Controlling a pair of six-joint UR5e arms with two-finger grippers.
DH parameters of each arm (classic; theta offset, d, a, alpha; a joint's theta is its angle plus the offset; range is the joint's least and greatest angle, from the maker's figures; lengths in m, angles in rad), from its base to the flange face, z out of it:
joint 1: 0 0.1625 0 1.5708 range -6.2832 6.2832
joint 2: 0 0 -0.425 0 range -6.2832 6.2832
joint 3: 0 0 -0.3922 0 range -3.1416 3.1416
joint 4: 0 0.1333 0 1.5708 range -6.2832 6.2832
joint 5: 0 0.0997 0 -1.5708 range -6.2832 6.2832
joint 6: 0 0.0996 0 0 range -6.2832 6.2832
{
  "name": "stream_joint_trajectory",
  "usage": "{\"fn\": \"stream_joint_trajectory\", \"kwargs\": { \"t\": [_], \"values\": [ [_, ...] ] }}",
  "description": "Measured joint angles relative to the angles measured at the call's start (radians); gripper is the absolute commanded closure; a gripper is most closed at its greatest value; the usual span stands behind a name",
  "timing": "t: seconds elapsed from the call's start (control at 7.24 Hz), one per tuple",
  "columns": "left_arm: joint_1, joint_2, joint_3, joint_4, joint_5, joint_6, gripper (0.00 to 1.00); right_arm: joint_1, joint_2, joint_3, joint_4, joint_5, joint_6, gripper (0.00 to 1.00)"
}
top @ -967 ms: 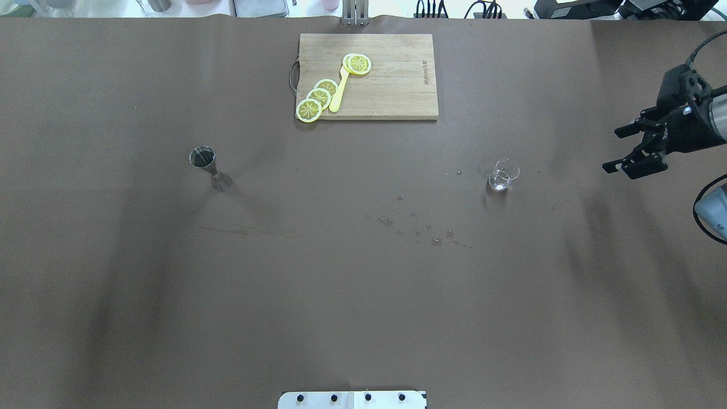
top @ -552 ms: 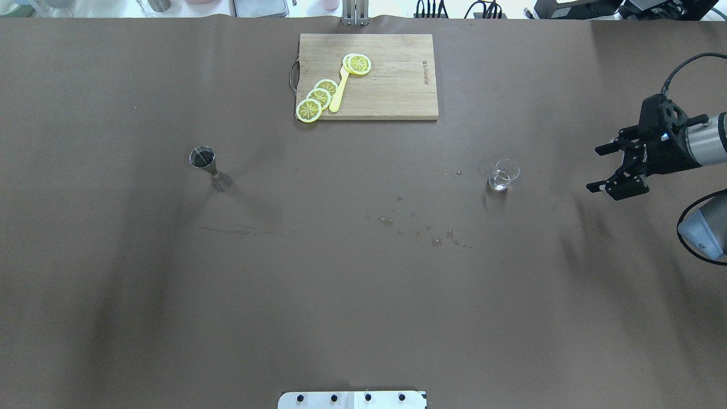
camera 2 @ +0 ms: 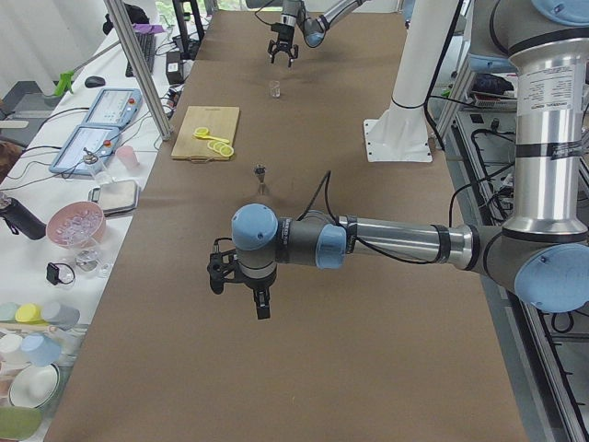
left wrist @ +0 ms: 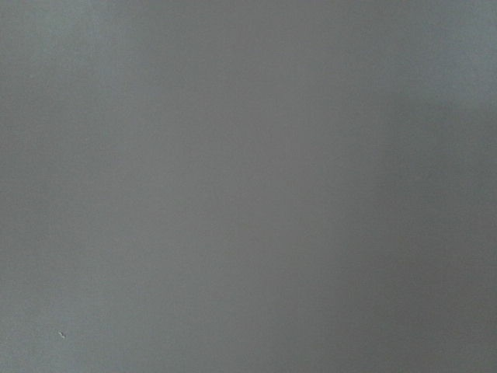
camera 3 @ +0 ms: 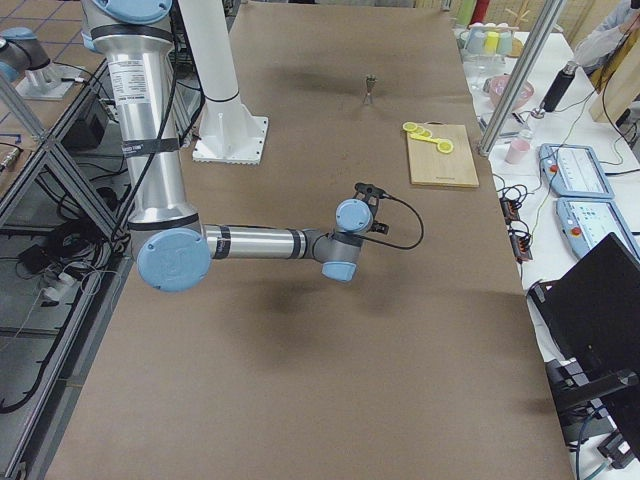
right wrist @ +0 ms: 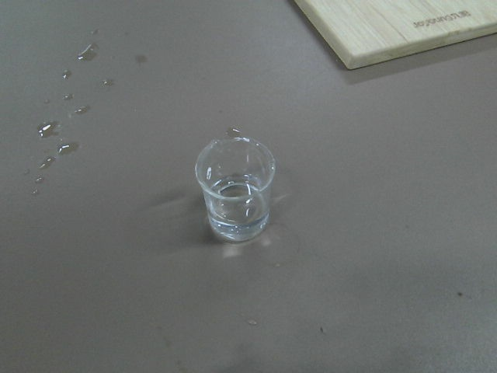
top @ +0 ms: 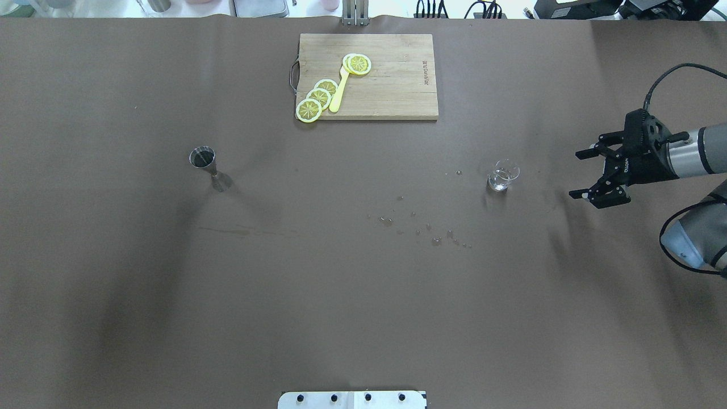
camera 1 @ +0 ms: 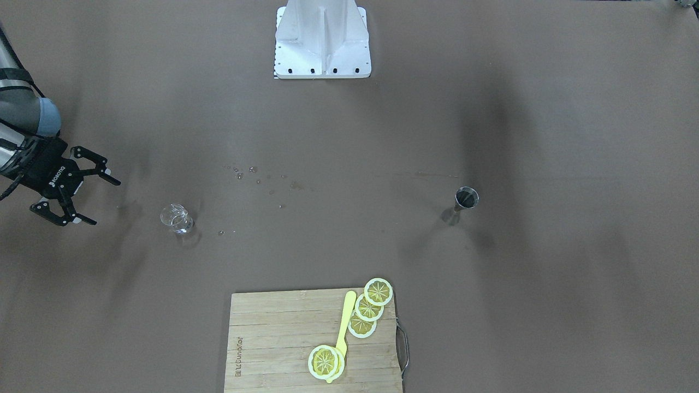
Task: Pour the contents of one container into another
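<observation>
A small clear glass [top: 502, 175] holding a little water stands right of the table's middle; it also shows in the front view [camera 1: 176, 218] and fills the centre of the right wrist view [right wrist: 234, 190]. A steel jigger [top: 207, 166] stands upright far to the left, also in the front view [camera 1: 466, 198]. My right gripper [top: 575, 174] is open, level with the glass and well to its right, its fingers pointing at it and holding nothing [camera 1: 105, 202]. The left gripper [camera 2: 237, 299] appears only in the left side view, open and holding nothing.
A wooden cutting board [top: 397, 85] with lemon slices [top: 318, 97] and a yellow knife [top: 338, 94] lies at the far edge. Water droplets [top: 420, 227] dot the brown cover between glass and table centre. The robot's white base plate [top: 352, 399] sits at the near edge.
My right gripper has travelled left toward the glass and turned so its open fingers face it. Glass and jigger have not moved.
</observation>
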Motion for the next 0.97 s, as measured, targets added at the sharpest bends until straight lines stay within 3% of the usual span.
{"fn": "stream_joint_trajectory", "kwargs": {
  "t": [0.41, 0.97],
  "values": [
    [0.076, -0.089, -0.013, 0.088, 0.007, -0.188, 0.01, -0.001, 0.013, -0.019, 0.005, 0.001, 0.0, 0.0],
    [0.191, -0.229, -0.078, 0.167, -0.062, -0.274, 0.01, 0.003, 0.036, -0.017, 0.007, 0.043, 0.093, 0.0]
  ]
}}
